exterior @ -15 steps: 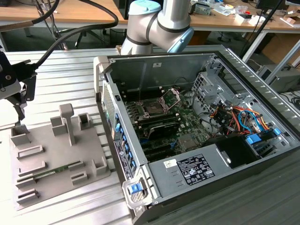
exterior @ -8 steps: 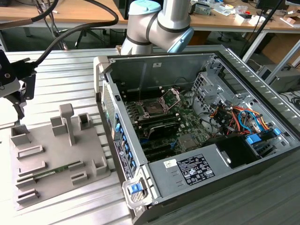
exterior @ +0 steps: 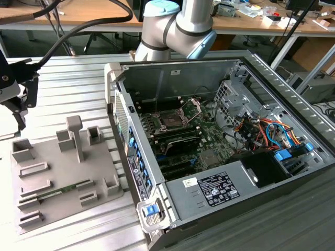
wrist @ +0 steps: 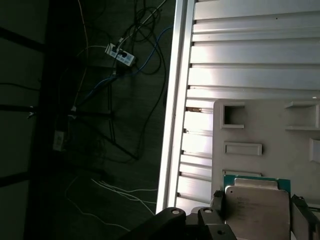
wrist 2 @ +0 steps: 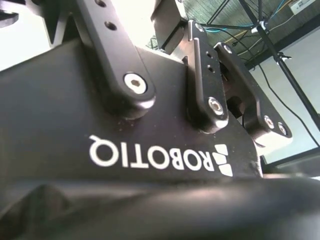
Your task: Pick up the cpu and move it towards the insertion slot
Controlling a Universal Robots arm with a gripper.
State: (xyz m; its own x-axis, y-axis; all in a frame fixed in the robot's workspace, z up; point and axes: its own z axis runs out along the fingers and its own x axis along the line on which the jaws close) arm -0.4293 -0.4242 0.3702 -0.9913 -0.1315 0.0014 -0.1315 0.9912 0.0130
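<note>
In the first wrist view the cpu [wrist: 257,197], a flat square chip with a pale silver top and a green edge, sits between the two black fingers [wrist: 218,201] of my gripper [wrist: 258,216], which is shut on it. It hangs over the grey plastic tray [wrist: 270,130]. In the exterior view the gripper [exterior: 18,112] is at the far left, above the tray's [exterior: 63,178] back corner. The insertion slot [exterior: 170,119], a square socket with a dark centre and a raised silver bracket [exterior: 192,107], lies inside the open computer case, well to the exterior view's right of the gripper.
The open computer case [exterior: 225,151] lies on its side on the ribbed metal table [exterior: 78,89], with its wall between tray and socket. The arm's base [exterior: 180,23] stands behind the case. Black cables [exterior: 78,29] arc above the table. Past the table's edge [wrist: 175,100] lies the floor with wires.
</note>
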